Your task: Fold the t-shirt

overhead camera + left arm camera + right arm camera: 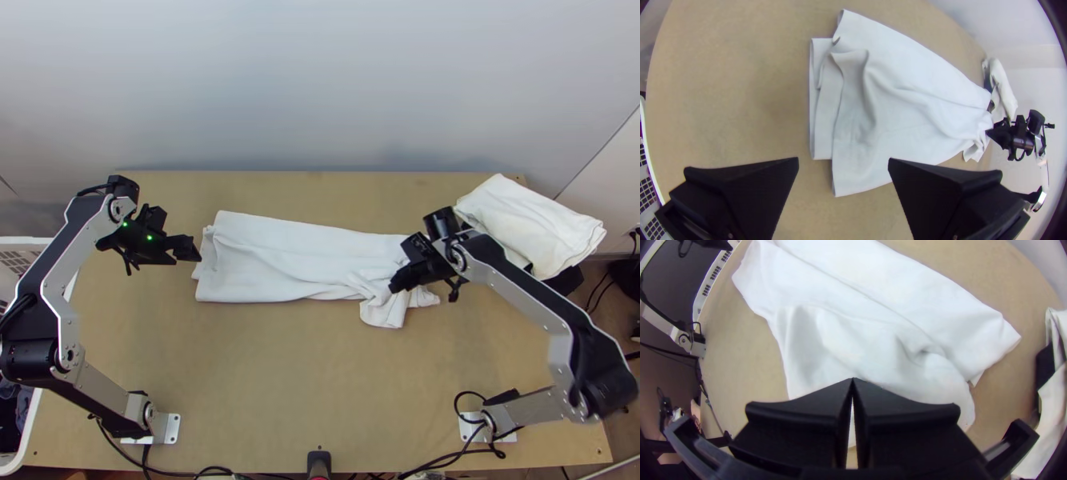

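Your left arm rises from its near left base along the left side, and its gripper [190, 250] points to the right, just beside the left end of the white t-shirt [280, 260]. Its two fingers stand wide apart, with nothing between them. Your right arm bends outward over the right side of the table [264, 384], then comes back to the left; its gripper [394, 286] is above the right end of the t-shirt. There the fingers meet at the tips, but you cannot tell if they pinch any cloth. The t-shirt lies across the middle as a long folded strip, a little wrinkled, bunched at its near right corner. The right gripper hides part of this end. At far right, your right arm partly covers a folded white cloth [528, 220]. The laundry basket [34, 424] on the left is cut off.
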Action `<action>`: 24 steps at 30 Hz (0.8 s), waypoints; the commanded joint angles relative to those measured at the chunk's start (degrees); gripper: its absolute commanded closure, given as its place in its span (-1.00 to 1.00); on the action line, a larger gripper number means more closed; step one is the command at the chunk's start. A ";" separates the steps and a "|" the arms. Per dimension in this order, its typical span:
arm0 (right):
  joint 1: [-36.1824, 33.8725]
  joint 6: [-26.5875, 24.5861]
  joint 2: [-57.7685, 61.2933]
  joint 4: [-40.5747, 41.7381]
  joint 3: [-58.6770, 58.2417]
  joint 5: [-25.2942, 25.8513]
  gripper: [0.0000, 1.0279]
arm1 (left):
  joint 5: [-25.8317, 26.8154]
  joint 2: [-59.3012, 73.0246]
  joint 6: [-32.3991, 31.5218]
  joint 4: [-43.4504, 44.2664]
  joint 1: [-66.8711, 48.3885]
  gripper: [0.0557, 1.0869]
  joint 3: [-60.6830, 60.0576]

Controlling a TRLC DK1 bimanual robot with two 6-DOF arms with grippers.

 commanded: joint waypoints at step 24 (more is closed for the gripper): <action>-15.76 3.06 8.95 -1.14 11.55 -0.30 0.34 | 0.04 2.75 -0.76 0.26 -1.95 -0.90 1.18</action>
